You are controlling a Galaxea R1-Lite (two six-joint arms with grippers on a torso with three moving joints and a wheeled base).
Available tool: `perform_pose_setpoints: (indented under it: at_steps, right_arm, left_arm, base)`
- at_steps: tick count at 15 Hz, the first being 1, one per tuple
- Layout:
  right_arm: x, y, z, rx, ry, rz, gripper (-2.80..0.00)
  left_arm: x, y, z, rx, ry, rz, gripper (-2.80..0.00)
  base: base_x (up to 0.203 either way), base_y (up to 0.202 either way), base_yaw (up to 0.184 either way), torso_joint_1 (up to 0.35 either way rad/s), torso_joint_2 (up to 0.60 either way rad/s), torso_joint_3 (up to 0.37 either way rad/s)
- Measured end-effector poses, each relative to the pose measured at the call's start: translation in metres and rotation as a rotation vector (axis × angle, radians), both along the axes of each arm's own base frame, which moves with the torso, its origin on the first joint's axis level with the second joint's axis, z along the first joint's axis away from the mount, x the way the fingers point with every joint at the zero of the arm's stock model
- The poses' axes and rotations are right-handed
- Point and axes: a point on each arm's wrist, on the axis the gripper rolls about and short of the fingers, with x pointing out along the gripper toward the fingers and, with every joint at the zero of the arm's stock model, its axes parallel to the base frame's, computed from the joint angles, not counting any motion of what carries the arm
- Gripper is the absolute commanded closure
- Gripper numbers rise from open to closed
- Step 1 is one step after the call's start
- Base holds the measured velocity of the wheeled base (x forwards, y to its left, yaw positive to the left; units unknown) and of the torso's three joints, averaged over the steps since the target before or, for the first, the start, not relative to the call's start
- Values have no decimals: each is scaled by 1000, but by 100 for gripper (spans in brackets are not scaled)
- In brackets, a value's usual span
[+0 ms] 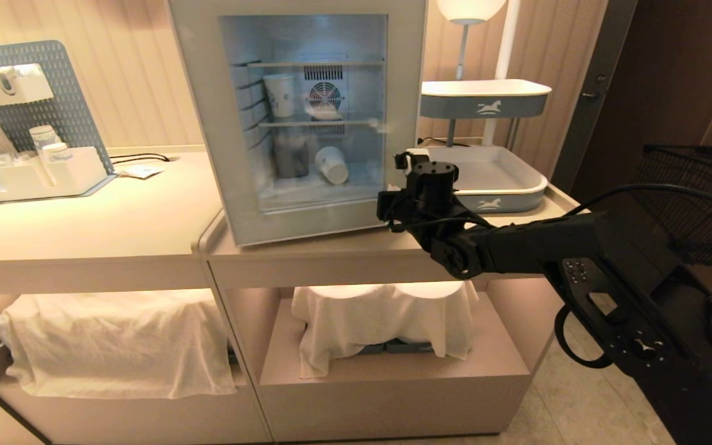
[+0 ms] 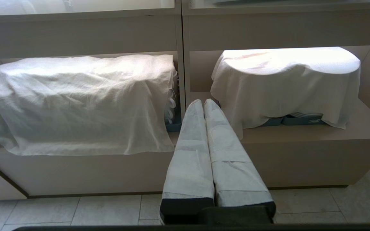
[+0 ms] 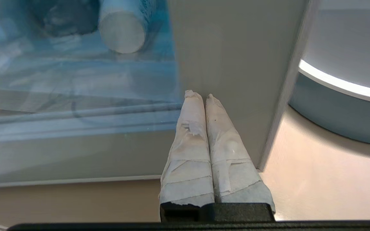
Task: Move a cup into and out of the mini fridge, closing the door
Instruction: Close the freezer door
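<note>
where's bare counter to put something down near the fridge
Bare: the counter between the organizer and the fridge. Only a thin strip runs in front of the door. Crowded: right of the fridge, where the right claw and tray sit.

Pale grey door (image 1: 220, 136), white cup (image 1: 332, 164), blue-lit fridge interior (image 1: 325, 43).

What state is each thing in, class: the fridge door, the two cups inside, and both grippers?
door: closed, right gripper's tips against its frame.
upper cup: upright on the upper shelf.
lower cup: lying on its side on the fridge floor.
right gripper: jaws shut, empty.
left gripper: jaws shut, empty, low before the cabinet shelves.
</note>
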Motion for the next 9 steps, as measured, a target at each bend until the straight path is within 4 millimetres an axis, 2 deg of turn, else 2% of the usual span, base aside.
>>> perform_pose_setpoints:
  at_steps: [5, 9]
  right_arm:
    - [9, -9, -18, -16, 30, -26, 0]
    - [6, -14, -11, -22, 42, -30, 0]
  left_arm:
    - [0, 0, 0, 0, 0, 0, 0]
    - [0, 0, 0, 0, 0, -1, 0]
  base:
    - [0, 0, 0, 0, 0, 0]
    - [0, 0, 0, 0, 0, 0]
